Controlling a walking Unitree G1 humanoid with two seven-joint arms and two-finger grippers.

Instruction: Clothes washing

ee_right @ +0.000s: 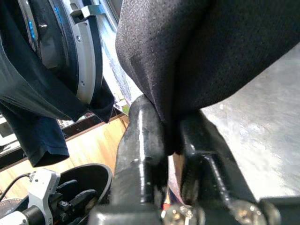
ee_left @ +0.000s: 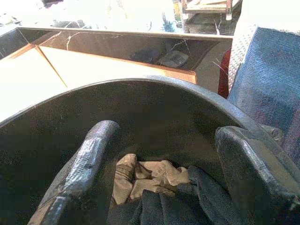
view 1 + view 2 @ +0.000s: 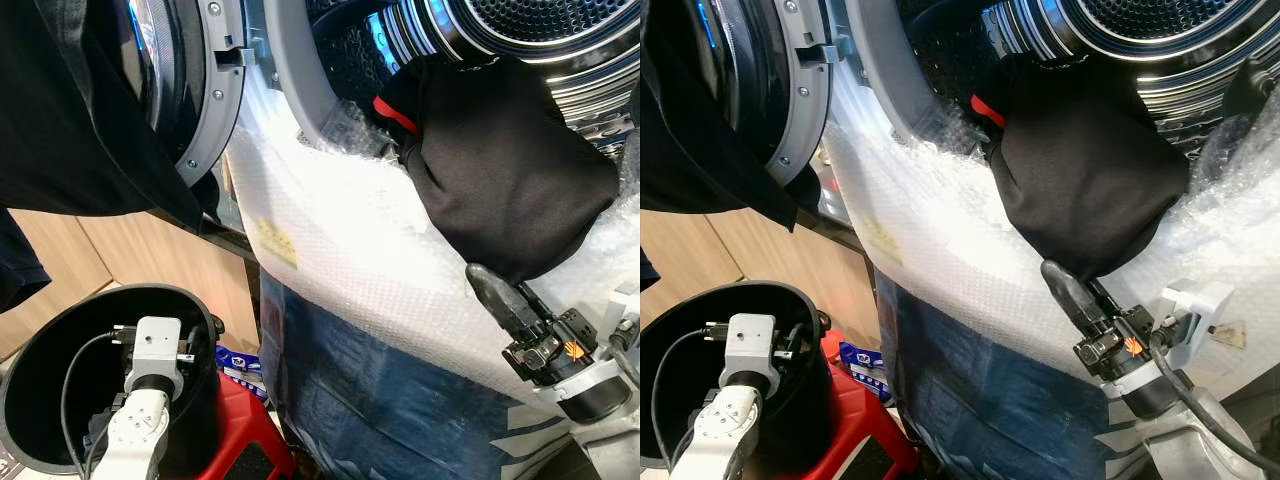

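Right now my right gripper (image 3: pixel 1065 275) pinches the black garment (image 3: pixel 505 170) at its lower edge; the cloth runs up over the drum (image 3: pixel 560 40) lip, while my left gripper (image 2: pixel 164 154), open, hangs in the bin (image 3: pixel 60 330).

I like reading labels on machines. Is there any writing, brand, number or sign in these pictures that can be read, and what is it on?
None can be read.
Yellow sticker on the bubble wrap: print too blurred.
Blue-and-white packet beside the black bin: print too small.
Tag near the right arm: too blurred.
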